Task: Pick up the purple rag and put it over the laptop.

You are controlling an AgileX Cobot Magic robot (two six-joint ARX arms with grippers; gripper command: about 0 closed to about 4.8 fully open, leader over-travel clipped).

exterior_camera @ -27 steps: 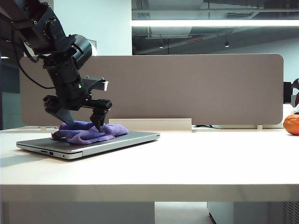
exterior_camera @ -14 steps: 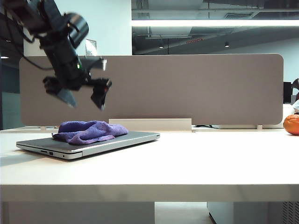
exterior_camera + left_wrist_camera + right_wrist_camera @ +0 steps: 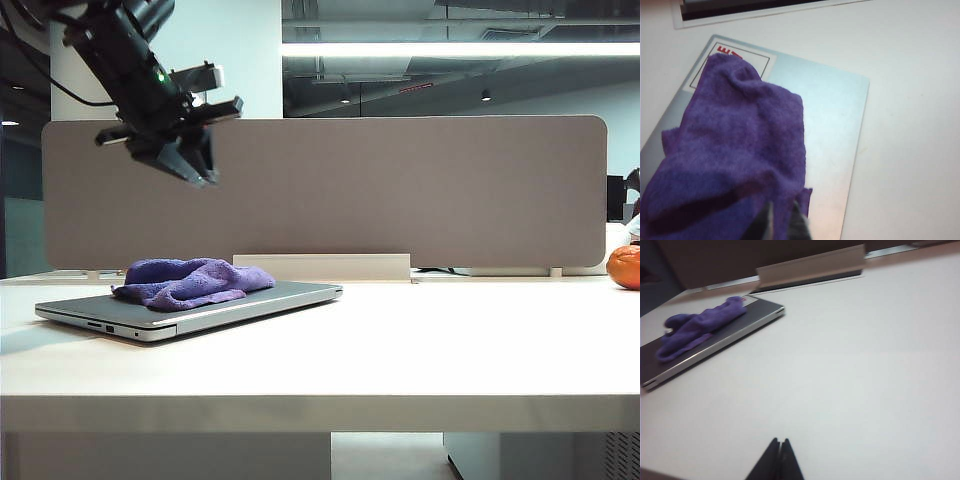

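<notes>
The purple rag point(image 3: 190, 282) lies crumpled on the closed lid of the silver laptop point(image 3: 285, 293), covering its middle part. The laptop rests flat on the left side of the table. My left gripper point(image 3: 198, 172) hangs high above the rag, well clear of it. Its fingers are drawn together and empty. In the left wrist view the rag point(image 3: 735, 150) spreads over the laptop point(image 3: 835, 125) far below the left gripper point(image 3: 781, 222). My right gripper point(image 3: 779, 441) is shut and empty above bare table, with the rag point(image 3: 700, 327) and laptop point(image 3: 735, 332) far off.
A grey partition panel point(image 3: 400, 190) stands along the back of the white table point(image 3: 450, 340). A low beige strip point(image 3: 320, 266) sits at its foot. An orange round object point(image 3: 625, 267) is at the far right edge. A red-lettered sticker point(image 3: 730, 52) marks the laptop's corner.
My left gripper rose from straddling the rag to high above it and its wide-open jaws came together. The rag stayed on the laptop.
</notes>
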